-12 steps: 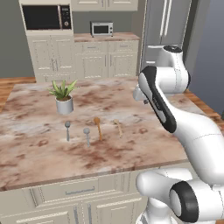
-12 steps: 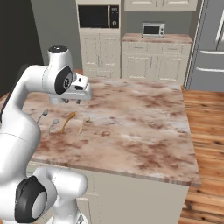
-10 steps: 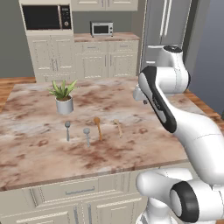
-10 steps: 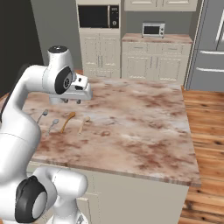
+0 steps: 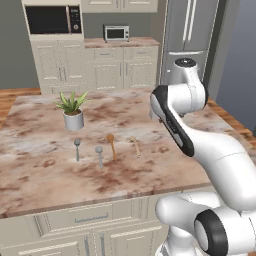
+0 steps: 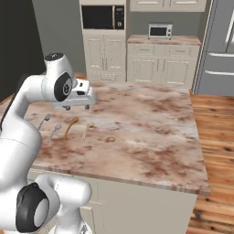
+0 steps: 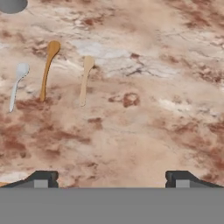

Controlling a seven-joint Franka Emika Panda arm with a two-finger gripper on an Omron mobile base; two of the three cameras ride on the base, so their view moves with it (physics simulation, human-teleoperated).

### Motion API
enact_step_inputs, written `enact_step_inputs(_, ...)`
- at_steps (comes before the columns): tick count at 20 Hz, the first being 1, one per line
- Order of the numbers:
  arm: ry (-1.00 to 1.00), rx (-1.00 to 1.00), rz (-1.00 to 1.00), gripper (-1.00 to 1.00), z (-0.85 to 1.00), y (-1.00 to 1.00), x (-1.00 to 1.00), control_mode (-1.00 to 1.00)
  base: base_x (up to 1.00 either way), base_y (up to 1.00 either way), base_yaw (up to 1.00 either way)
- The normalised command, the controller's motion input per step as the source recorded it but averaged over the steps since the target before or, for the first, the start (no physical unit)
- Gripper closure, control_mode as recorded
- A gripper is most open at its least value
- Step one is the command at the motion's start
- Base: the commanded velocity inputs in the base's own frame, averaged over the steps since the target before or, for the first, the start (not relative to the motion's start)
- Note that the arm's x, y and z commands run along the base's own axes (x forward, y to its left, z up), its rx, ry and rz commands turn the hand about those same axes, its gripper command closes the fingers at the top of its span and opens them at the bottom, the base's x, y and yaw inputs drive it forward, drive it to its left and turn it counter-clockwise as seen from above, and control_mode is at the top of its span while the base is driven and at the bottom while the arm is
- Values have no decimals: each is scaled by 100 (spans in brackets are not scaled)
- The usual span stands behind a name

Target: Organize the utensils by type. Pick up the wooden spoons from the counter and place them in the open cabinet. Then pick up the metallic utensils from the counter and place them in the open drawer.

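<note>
Our pincer (image 7: 111, 177) is wide open over the bench (image 7: 144, 109), and we think the light, stiff darker wooden spoon (image 7: 47, 70) at eleven o'clock wants pinching mid-handle.

A grey wall (image 5: 15, 55) stands at the back of the kitchen, fronted by cream panelled cabinets (image 5: 107, 74). A black microwave (image 5: 47, 19) is built into the tall unit, and a small silver toaster oven (image 5: 116, 33) sits on the marbled worktop (image 5: 122, 42) beside it. A grey steel fridge (image 5: 192, 35) stands at the right. The floor (image 6: 215, 119) is reddish wood planks. The light is even and soft.
</note>
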Motion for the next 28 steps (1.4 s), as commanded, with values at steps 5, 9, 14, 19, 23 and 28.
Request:
enact_step_inputs(5, -7, 1, 0, -100, -41, 20, 41, -100, 0, 0, 0)
enact_step_inputs(9, 0, 13, 0, -100, -35, 18, 40, -100, 0, 0, 0)
enact_step_inputs(14, 7, 10, 0, -100, -33, 18, 49, -100, 0, 0, 0)
enact_step_inputs(19, 19, 0, -1, -100, -35, 24, 53, -100, 0, 0, 0)
enact_step_inputs(23, 23, 0, -8, -100, -35, 14, 48, -100, 0, 0, 0)
enact_step_inputs(28, 27, 0, -7, -100, -32, 7, 32, -100, 0, 0, 0)
